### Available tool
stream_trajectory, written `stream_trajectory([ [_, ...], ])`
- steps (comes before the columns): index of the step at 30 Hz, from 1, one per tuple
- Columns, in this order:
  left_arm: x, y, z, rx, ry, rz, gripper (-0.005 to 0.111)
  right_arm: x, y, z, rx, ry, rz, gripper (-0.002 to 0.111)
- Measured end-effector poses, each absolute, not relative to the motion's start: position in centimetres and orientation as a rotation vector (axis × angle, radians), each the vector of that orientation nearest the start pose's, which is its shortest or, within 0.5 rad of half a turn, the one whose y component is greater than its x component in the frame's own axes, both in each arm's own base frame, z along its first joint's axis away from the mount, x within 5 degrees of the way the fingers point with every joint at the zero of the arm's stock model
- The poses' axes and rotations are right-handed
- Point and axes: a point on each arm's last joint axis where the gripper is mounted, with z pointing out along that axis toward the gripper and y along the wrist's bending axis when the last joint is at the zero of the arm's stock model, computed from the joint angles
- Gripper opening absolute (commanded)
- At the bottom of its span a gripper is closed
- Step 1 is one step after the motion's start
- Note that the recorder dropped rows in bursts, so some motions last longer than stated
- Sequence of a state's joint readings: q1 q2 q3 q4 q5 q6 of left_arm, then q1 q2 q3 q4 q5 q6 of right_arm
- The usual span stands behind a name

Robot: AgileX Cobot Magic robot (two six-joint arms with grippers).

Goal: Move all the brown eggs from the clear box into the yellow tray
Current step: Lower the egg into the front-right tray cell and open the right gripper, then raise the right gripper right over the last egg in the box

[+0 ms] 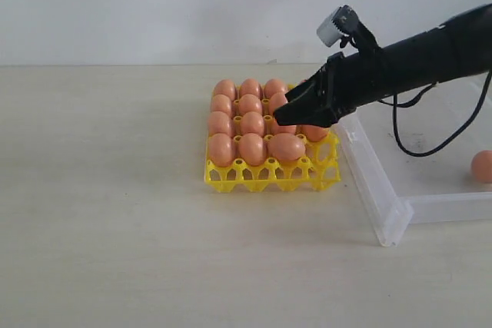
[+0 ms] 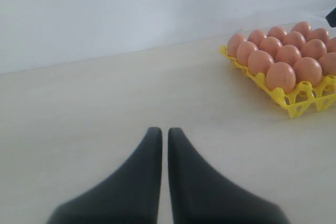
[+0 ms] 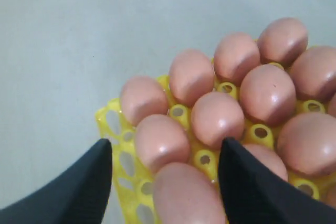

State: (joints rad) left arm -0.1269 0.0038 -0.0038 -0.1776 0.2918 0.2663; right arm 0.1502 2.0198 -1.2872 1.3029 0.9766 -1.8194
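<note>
The yellow tray (image 1: 265, 177) sits mid-table, nearly full of brown eggs (image 1: 251, 124). One egg (image 1: 286, 147) lies on its side in the front row. My right gripper (image 1: 281, 116) hovers open just above that egg (image 3: 186, 192), with a finger on either side and no contact visible. The front right corner cup looks empty. To the right stands the clear box (image 1: 388, 213), with one brown egg (image 1: 483, 165) at its far right. My left gripper (image 2: 165, 129) is shut and empty over bare table. It faces the back wall and is out of the exterior view.
The right arm's black cable (image 1: 407, 136) hangs over the clear box. Bare tabletop (image 1: 108, 190) spreads left of and in front of the tray. A pale wall (image 1: 192, 5) runs behind the table.
</note>
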Motion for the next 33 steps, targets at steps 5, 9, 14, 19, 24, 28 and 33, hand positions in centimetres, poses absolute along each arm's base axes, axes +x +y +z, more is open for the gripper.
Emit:
stream_trajectory([
  [5,5.4,-1.2,18.8,0.234,1.756,-0.067,0.004,37.8,12.4,17.8,-1.197,2.113,0.87,0.0],
  [9,5.4,-1.2,18.8,0.234,1.756,-0.067,0.004,37.9,12.3,16.1,-1.163,2.203,0.895,0.0],
  [14,5.4,-1.2,18.8,0.234,1.756,-0.067,0.004,38.1,12.7,14.1,-1.147,2.252,0.894,0.0],
  [19,5.4,-1.2,18.8,0.234,1.756,-0.067,0.004,38.3,13.6,13.3,-1.136,2.258,0.839,0.0],
  [24,5.4,-1.2,18.8,0.234,1.756,-0.067,0.004,38.1,14.4,13.1,-1.135,2.269,0.858,0.0],
  [28,5.4,-1.2,18.8,0.234,1.756,-0.067,0.004,37.9,14.3,13.5,-1.158,2.298,0.839,0.0],
  [33,5.4,-1.2,18.8,0.234,1.756,-0.067,0.004,37.7,13.4,16.1,-1.139,2.347,0.648,0.0],
])
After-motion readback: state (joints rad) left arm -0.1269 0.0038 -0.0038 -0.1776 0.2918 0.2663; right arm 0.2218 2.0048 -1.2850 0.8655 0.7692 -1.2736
